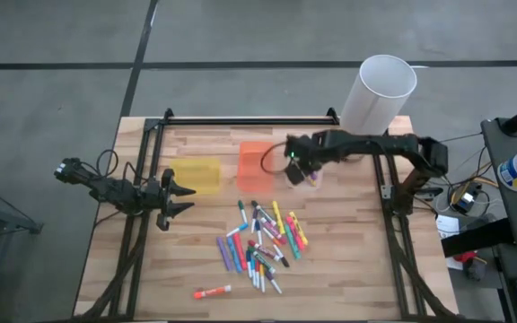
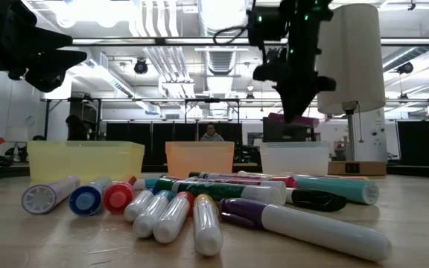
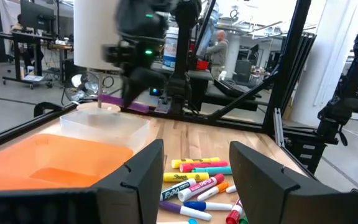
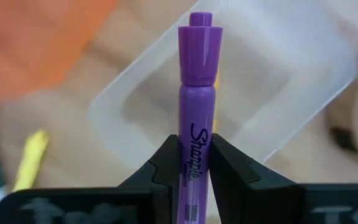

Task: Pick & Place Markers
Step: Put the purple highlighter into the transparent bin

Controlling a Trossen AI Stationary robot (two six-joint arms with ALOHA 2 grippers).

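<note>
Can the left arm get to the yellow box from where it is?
Probably yes. The left tool hangs open right beside the yellow bin, with nothing between them. The right tool is busy over the clear bin, holding a purple marker.

- Three small bins are sitting in a row on the table: one yellow bin (image 1: 198,175), one orange bin (image 1: 257,161) and one clear bin (image 1: 311,179).
- Roughly two dozen markers (image 1: 263,238) are lying in a loose pile; overlap is preventing an exact count.
- One red-capped marker (image 1: 212,292) is lying apart from the pile.
- One purple marker (image 4: 195,99) is being held above the clear bin.
- One white cylinder (image 1: 377,93) is standing at the table's far edge.
</note>
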